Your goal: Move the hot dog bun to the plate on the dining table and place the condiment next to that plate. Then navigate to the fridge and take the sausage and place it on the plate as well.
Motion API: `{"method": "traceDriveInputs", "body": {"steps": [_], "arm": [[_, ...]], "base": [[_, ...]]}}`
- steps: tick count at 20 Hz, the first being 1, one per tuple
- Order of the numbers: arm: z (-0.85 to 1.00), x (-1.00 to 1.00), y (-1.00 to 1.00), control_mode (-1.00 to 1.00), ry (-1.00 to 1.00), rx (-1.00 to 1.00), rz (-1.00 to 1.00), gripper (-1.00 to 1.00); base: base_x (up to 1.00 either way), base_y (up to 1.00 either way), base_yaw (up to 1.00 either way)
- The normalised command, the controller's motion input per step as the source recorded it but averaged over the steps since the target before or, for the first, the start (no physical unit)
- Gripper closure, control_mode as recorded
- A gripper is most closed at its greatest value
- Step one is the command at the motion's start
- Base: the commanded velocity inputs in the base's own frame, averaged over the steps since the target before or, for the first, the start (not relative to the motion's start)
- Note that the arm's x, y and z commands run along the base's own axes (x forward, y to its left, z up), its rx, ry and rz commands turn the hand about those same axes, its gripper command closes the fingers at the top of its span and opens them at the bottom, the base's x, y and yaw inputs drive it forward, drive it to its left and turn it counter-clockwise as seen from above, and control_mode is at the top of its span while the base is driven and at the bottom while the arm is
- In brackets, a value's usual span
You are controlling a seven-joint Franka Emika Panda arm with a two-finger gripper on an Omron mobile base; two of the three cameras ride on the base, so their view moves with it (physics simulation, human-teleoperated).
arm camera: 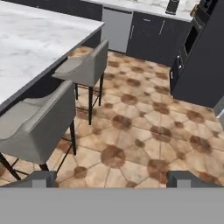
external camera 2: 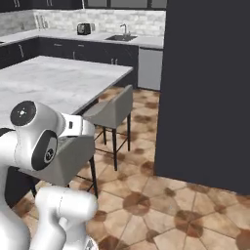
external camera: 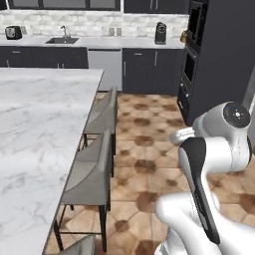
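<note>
Pincer point(arm camera: 112, 178) spread wide, unladen, over tiled floor point(arm camera: 144, 127); dining table point(external camera: 35, 129) alongside.

Dining table point(external camera: 35, 129) top: polished veined marble look. Stools point(arm camera: 35, 118): matt grey, perhaps cloth. Floor point(arm camera: 144, 127): brown tile.

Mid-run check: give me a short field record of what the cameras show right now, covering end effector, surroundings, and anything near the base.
end effector: open, nothing between the fingertips, pointing at the tiled floor
dining table: white marble top, the part in view is bare
stools: grey padded stools tucked along the table's edge
back counter: sink, toaster, coffee machine
tall dark unit: close on the right, wall oven built in
</note>
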Motion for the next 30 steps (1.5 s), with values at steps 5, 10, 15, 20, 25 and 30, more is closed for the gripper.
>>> {"method": "traceDriveInputs", "body": {"steps": [5, 10, 15, 20, 25, 30], "arm": [[0.0, 0.0, 0.0, 1.0, 0.0, 0.0, 0.0, -1.0], [0.0, 0.0, 0.0, 1.0, 0.0, 0.0, 0.0, -1.0], [0.0, 0.0, 0.0, 1.0, 0.0, 0.0, 0.0, -1.0], [0.0, 0.0, 0.0, 1.0, 0.0, 0.0, 0.0, -1.0], [0.0, 0.0, 0.0, 1.0, 0.0, 0.0, 0.0, -1.0], [0.0, 0.0, 0.0, 1.0, 0.0, 0.0, 0.0, -1.0]], "base": [[1.0, 0.0, -0.1], [1.0, 0.0, -0.08], [1.0, 0.0, -0.05], [1.0, 0.0, 0.02], [1.0, -0.01, 0.17], [1.0, -0.03, 0.24]]}}
